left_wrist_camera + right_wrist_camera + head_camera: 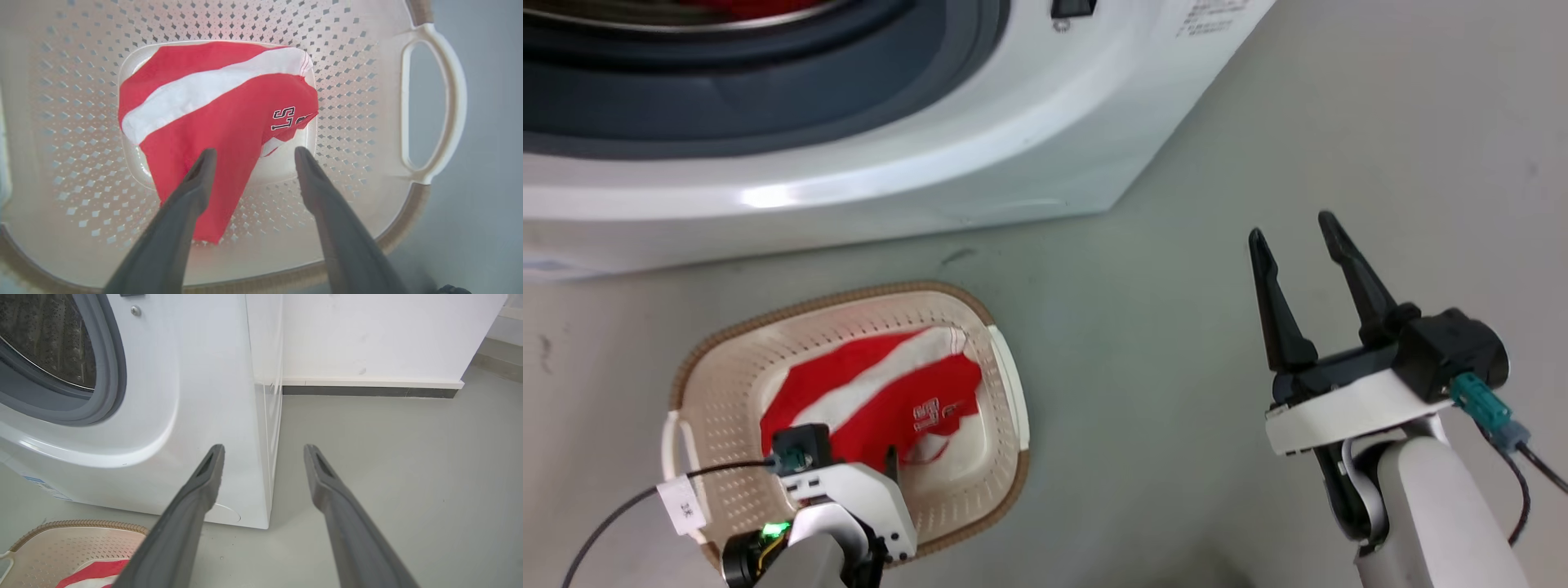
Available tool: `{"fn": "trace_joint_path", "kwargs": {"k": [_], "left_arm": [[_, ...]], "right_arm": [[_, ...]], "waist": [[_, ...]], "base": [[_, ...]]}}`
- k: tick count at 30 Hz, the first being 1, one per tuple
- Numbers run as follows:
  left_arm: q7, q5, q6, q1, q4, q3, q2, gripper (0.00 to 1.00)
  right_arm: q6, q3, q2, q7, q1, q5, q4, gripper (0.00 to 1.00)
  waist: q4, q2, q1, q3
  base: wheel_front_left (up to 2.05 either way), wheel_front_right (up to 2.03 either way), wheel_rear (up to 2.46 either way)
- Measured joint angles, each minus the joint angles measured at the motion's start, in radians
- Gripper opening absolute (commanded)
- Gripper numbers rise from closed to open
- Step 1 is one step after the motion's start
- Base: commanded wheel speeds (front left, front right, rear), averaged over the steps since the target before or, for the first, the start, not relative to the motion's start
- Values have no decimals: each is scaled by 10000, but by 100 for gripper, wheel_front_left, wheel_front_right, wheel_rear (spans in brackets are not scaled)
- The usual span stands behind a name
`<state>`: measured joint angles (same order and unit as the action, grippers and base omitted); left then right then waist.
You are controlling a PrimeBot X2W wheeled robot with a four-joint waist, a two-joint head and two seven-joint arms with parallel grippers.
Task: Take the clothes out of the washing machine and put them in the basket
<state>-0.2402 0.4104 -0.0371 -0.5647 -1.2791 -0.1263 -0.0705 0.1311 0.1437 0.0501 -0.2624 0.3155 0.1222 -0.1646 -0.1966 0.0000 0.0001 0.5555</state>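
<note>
Beneath the spread left gripper (254, 151), a red garment (220, 106) (white-striped) lies in the basket (351, 81); right gripper (1291, 224) also spread.

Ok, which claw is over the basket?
The left claw, open above the red garment in the basket; the right claw is open over the floor alongside.

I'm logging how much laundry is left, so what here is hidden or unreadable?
Head view: the top edge cuts off the drum of the washing machine; a strip of red cloth shows, how much more cannot be told.
Right wrist view: the left edge cuts the drum.
Left wrist view: a fold hides part of the printed letters on the clothes in the basket.
Head view: the machine's small print is too small to read.
</note>
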Motion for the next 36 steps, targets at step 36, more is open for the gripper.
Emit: {"fn": "trace_joint_path", "kwargs": {"k": [36], "left_arm": [[-228, -2155, 614, 1497, 8834, 251, 111, 100]], "right_arm": [[0, -506, 0, 1014, -1902, -533, 1505, 100]], "waist": [[974, 0, -2, -2940]], "base": [[0, 0, 0]]}}
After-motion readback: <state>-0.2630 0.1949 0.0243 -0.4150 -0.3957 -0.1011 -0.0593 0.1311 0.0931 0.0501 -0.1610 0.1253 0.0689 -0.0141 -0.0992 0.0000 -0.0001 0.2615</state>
